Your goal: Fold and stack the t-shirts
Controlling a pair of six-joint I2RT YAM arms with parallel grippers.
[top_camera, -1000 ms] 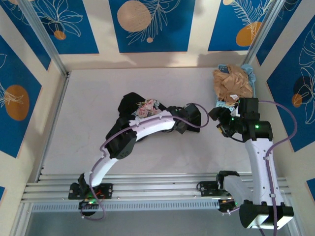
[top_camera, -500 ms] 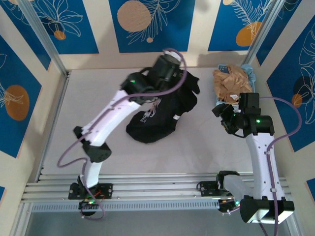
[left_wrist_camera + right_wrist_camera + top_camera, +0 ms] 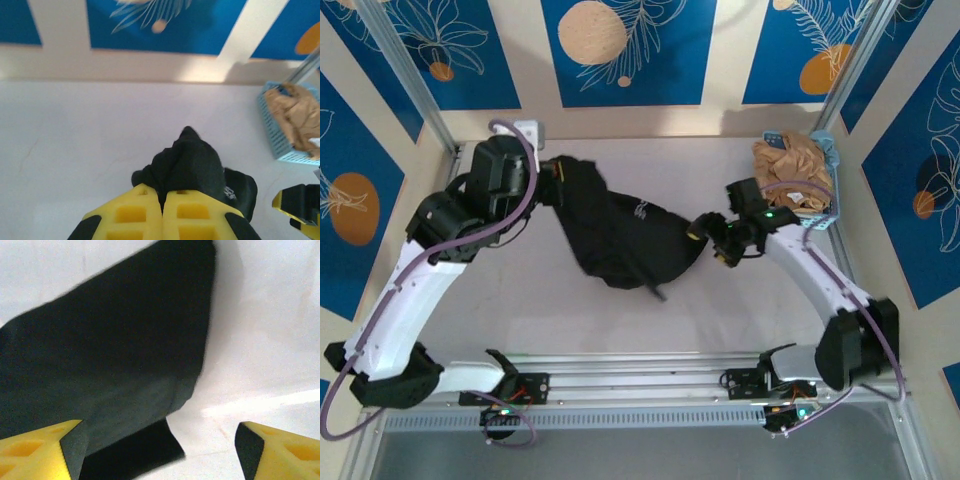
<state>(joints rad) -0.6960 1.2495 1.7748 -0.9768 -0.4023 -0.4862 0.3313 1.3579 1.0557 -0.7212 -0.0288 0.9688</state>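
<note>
The black t-shirt (image 3: pixel 625 235) hangs from my raised left gripper over the middle of the table, with no rose print showing. My left gripper (image 3: pixel 548 180) is at the back left, shut on the shirt's upper left end; in the left wrist view the yellow fingers (image 3: pixel 135 212) pinch black cloth (image 3: pixel 195 160). My right gripper (image 3: pixel 708 245) stands open at the shirt's right edge; in the right wrist view the black cloth (image 3: pixel 115 340) reaches its left finger (image 3: pixel 35 450) and hangs into the gap between the fingers, with a little bare table by the right one. The tan-brown t-shirt (image 3: pixel 790 170) sits crumpled in the basket.
The light blue perforated basket (image 3: pixel 830 195) stands at the back right corner, and the left wrist view shows it as the basket (image 3: pixel 275 130). Blue-and-cream patterned walls and metal posts close in the table. An aluminium rail runs along the near edge.
My left arm has swung from the back centre to the back left, lifting the black shirt with it. My right arm has reached left to the shirt's right edge.
</note>
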